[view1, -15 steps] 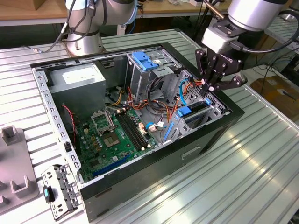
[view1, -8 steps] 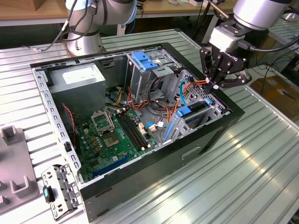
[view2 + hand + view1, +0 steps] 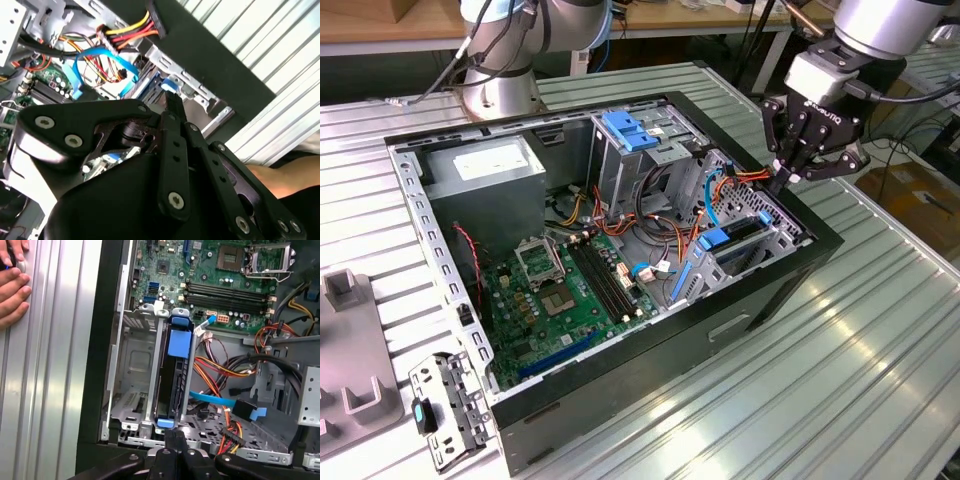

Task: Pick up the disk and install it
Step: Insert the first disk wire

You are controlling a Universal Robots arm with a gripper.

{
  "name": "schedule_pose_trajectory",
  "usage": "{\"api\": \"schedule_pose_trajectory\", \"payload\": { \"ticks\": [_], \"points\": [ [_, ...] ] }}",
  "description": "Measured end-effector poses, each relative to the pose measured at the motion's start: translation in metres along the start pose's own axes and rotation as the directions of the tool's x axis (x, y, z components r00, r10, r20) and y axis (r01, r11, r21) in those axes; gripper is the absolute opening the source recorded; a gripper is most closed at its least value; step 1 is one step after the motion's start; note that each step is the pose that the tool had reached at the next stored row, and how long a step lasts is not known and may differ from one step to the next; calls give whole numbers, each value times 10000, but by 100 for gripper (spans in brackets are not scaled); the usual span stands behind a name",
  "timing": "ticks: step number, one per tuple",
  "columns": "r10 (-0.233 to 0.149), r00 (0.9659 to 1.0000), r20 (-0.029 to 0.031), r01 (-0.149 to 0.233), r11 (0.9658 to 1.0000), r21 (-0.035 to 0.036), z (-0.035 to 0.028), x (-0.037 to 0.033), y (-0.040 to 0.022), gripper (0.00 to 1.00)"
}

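Jaws closed at the end of the dark rectangular disk in its bright blue plastic carrier (image 3: 171,380).
The black jaws are pressed together, tips just beside the carrier's blue end. The disk (image 3: 720,240) stands on edge in the grey metal drive bay (image 3: 132,365) of the open black computer case (image 3: 620,400), right of centre in the exterior view. A person's hand (image 3: 12,287) rests on the ribbed metal desk (image 3: 850,370).

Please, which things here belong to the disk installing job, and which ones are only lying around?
Job: disk, standing in the drive cage; gripper, shut, at its end; computer case.
Lying about: metal bracket, grey blocks, a person's hand on the table.
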State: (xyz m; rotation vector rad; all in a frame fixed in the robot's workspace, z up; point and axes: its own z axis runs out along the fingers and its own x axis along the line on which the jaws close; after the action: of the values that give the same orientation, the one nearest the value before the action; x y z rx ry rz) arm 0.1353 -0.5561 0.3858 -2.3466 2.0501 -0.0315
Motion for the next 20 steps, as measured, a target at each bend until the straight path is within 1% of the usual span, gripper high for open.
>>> {"api": "schedule_pose_trajectory", "payload": {
  "ticks": [2, 5, 7, 9, 11, 12, 14, 20],
  "points": [
    [-19, 10000, -15, 19, 10000, -2, 0, -47, -11, 11],
    [-250, 9997, -8, 250, 9997, -3, -4, -56, -13, 11],
    [-546, 9985, 3, 546, 9985, -3, -5, -56, -13, 11],
    [-980, 9952, 14, 980, 9952, -2, -6, -57, -13, 11],
    [-1312, 9913, 25, 1312, 9913, -2, -6, -57, -13, 11],
    [-1419, 9899, 29, 1419, 9899, -1, -6, -57, -14, 11],
    [-1505, 9886, 33, 1505, 9886, -1, -5, -57, -14, 11],
    [-1524, 9883, 32, 1524, 9883, -1, -6, -58, -15, 11]
  ]
}}
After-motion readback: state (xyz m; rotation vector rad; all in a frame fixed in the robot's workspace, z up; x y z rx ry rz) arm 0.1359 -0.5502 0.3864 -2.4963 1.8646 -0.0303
